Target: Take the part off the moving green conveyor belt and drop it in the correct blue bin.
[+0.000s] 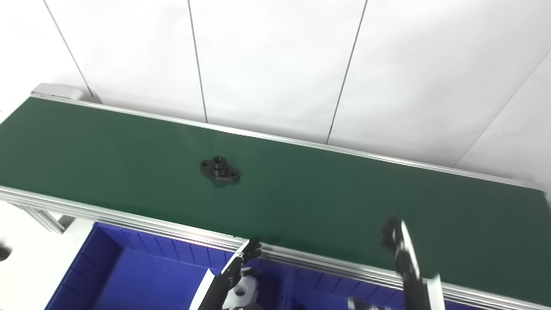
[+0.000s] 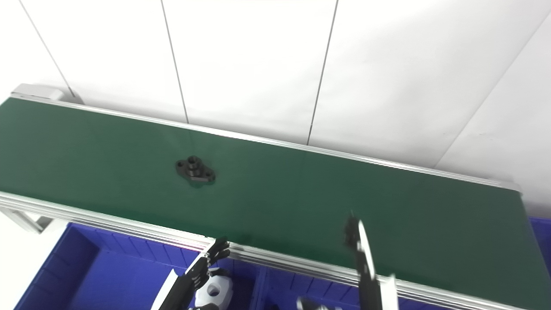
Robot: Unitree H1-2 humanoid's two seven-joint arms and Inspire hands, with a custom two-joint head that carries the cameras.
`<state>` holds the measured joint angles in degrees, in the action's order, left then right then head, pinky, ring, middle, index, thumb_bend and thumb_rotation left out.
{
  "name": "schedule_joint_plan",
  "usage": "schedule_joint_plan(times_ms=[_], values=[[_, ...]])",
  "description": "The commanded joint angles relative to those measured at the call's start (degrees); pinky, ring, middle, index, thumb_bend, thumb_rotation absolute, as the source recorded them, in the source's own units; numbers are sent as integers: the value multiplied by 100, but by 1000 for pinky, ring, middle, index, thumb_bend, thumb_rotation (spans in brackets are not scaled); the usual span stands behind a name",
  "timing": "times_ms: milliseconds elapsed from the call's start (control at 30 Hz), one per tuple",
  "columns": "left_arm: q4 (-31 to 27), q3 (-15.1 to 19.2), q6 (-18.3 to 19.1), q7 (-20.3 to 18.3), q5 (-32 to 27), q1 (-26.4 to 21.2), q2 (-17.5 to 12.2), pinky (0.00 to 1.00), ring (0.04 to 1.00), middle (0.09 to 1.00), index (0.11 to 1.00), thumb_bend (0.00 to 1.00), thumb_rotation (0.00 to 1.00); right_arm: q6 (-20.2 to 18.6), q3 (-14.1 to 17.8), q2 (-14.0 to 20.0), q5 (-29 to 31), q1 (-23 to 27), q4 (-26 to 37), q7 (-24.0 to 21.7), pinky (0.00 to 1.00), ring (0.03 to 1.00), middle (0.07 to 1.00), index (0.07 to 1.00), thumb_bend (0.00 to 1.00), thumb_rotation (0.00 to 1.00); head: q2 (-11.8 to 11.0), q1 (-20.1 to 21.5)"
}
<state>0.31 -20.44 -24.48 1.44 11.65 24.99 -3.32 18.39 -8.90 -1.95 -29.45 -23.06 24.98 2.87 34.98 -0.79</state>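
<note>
Both hands' grips unreadable: left hand [image 1: 234, 269], blurred right hand [image 2: 359, 249]; part [image 1: 220, 169] on belt [image 1: 323, 193].

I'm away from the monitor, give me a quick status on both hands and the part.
Left hand low over blue bin, holding nothing. Right hand raised over belt edge, blurred, empty. Black part mid green belt, untouched. Nothing blocking it.

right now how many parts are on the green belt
1: a black flanged metal part lies mid-belt on the green conveyor belt, left of centre. None seems hidden.
</note>
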Motion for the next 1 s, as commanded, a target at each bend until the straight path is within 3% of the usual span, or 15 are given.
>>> schedule_joint_plan(times_ms=[0, 100, 267, 433, 700, 967], values=[[-92, -11, -238, 106, -48, 9, 5, 719, 890, 930, 935, 936, 805, -440, 64, -76, -309, 517, 222, -162, 847, 926, 969, 995, 947, 791, -6, 11], [-92, -17, -240, 72, -44, -9, 0, 722, 888, 926, 936, 948, 802, -920, 126, -46, -555, 1103, 209, -362, 747, 912, 972, 989, 949, 782, -3, 21], [-127, -23, -240, -1, -72, -13, 26, 756, 901, 930, 948, 967, 783, -1872, 106, 8, -1327, 2108, 154, -871, 768, 904, 938, 968, 981, 751, -12, -2], [-86, -118, -240, 133, -34, -51, 79, 741, 885, 915, 937, 969, 769, -2614, -89, 45, -2070, 3137, -378, -1345, 732, 862, 904, 950, 988, 724, -20, -6], [-58, -407, -244, 375, -21, -134, 15, 731, 875, 914, 943, 957, 773, -2889, -461, 185, -2519, 4290, -1886, -1138, 775, 850, 885, 926, 1000, 727, 2, -70], [-297, -451, -158, 153, 116, 17, 141, 761, 889, 924, 961, 972, 777, -3126, -1433, 185, -3576, 5068, -3400, -757, 876, 866, 881, 908, 1000, 792, -29, -86]])
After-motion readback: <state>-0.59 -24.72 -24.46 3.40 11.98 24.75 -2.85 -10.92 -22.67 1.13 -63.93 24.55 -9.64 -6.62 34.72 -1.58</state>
